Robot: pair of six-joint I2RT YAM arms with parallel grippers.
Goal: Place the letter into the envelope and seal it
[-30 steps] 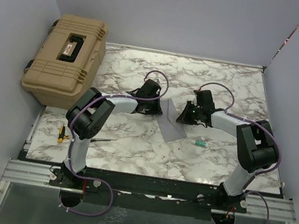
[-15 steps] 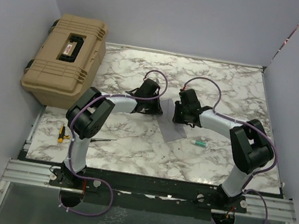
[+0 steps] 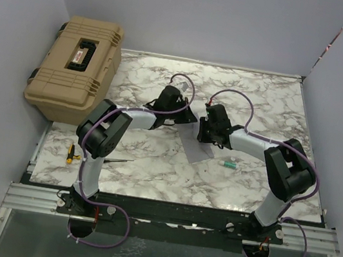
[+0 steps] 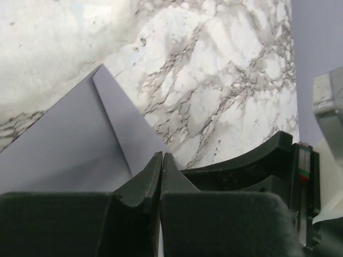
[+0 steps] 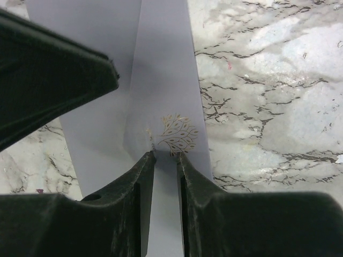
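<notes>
The envelope (image 3: 196, 148) lies flat mid-table (image 3: 146, 164), between the two grippers. The flap runs along the right long side and the near corner points at the arm bases.

Changes over the last second:
- The right gripper (image 3: 204, 138) has turned but stayed over the sheet.
- Its jaws were almost shut a second ago and now stand a narrow gap apart. In the wrist view grey paper shows through that gap, just below a gold tree emblem (image 5: 177, 134). We see nothing pinched there.
- The left gripper (image 3: 186, 119) has drifted slightly toward the far side. Its jaws are pressed fully together, with the tips at the edge of the folded flap (image 4: 126, 128).
- We cannot tell whether any paper is caught between the left tips.
- The envelope has not turned under them. Its near corner sits where it did.

The letter: no peach sheet shows in any view. We judge it already inside, though the pictures cannot confirm this.

Reading: insertion looks done and the work is now on the flap. The loosened right jaws suggest a release or a re-grip to press the fold. The flap crease is visible but not clearly flattened, so we count sealing as unfinished.

Risk: thin paper slides on marble, and one hand pressing may drag it off line.
</notes>
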